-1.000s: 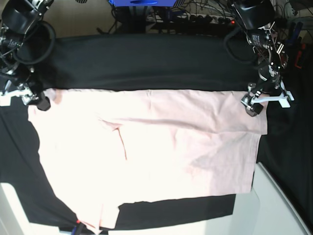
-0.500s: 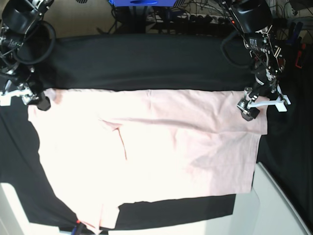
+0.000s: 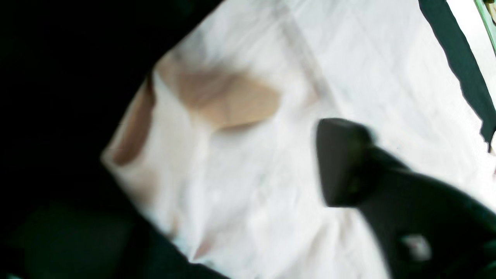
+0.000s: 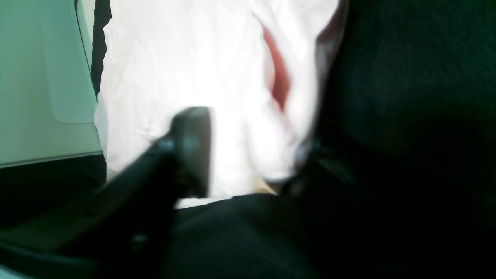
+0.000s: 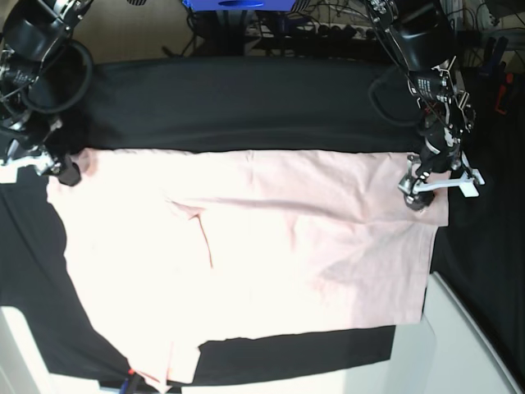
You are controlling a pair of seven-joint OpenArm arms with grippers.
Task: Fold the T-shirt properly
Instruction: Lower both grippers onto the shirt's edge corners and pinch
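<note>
The pale pink T-shirt lies spread flat on the black table cloth, with no lettering showing. My left gripper sits on its far right corner. In the left wrist view one dark finger hovers over the T-shirt, whose corner lies in a wide gap; the other finger is lost in the dark. My right gripper is at the far left corner. In the right wrist view, bunched cloth of the T-shirt stands between its blurred fingers.
A white surface borders the table cloth at the near right and another at the near left. Cables and a blue box line the far edge. A sleeve hangs near the front edge.
Both grippers' jaws have drawn closer together. My left gripper has slid a little inward onto the shirt's right corner. The left corner has puckered slightly at my right gripper.
</note>
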